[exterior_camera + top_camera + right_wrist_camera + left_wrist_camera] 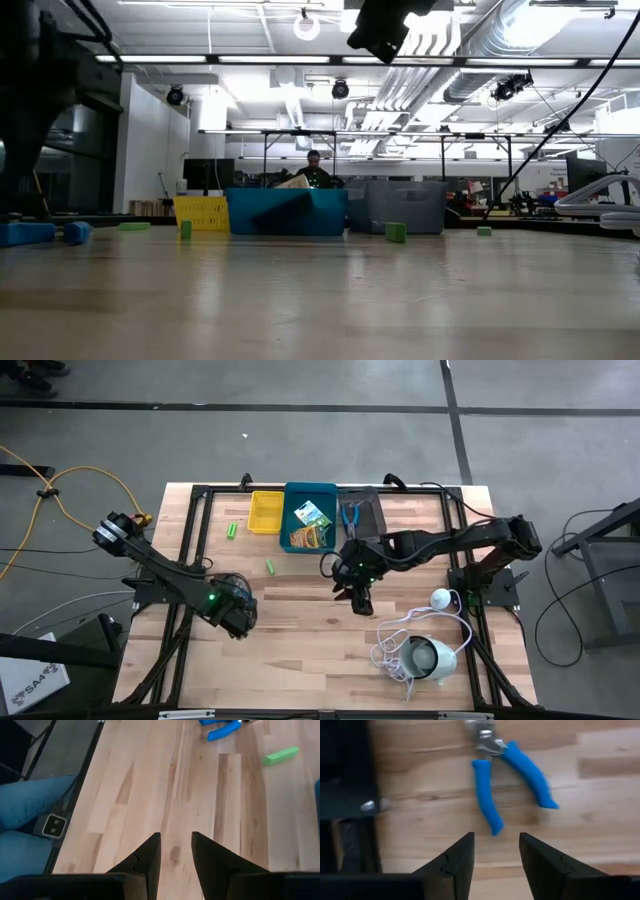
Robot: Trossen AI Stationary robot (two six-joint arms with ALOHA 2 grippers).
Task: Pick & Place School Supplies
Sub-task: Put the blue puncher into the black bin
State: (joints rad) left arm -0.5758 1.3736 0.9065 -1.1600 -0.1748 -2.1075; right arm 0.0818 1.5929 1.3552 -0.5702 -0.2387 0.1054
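Note:
A yellow-orange pack and a white, blue and green pack lie in the blue bin (pixel 329 490). One blue-handled tool (pixel 352 516) lies in the grey bin (pixel 375 520). The other blue-handled tool (pixel 510 775) lies flat on the wood just ahead of my left gripper (pixel 495 855), which is open and hovers over the table's near left part (pixel 237 614). Green pieces (pixel 231 530) (pixel 270 566) lie on the table. My right gripper (pixel 355 596) hangs open over the table's middle; its wrist view shows bare wood under its gripper (pixel 175 855), the blue tool (pixel 222 730) and a green piece (pixel 281 756) farther off.
The yellow bin (pixel 265 512) stands left of the blue bin along the far edge. A round white device (pixel 432 658) with a coiled cord (pixel 395 640) sits at the near right. A person's blue-clad legs (pixel 30 810) show beyond the table's edge.

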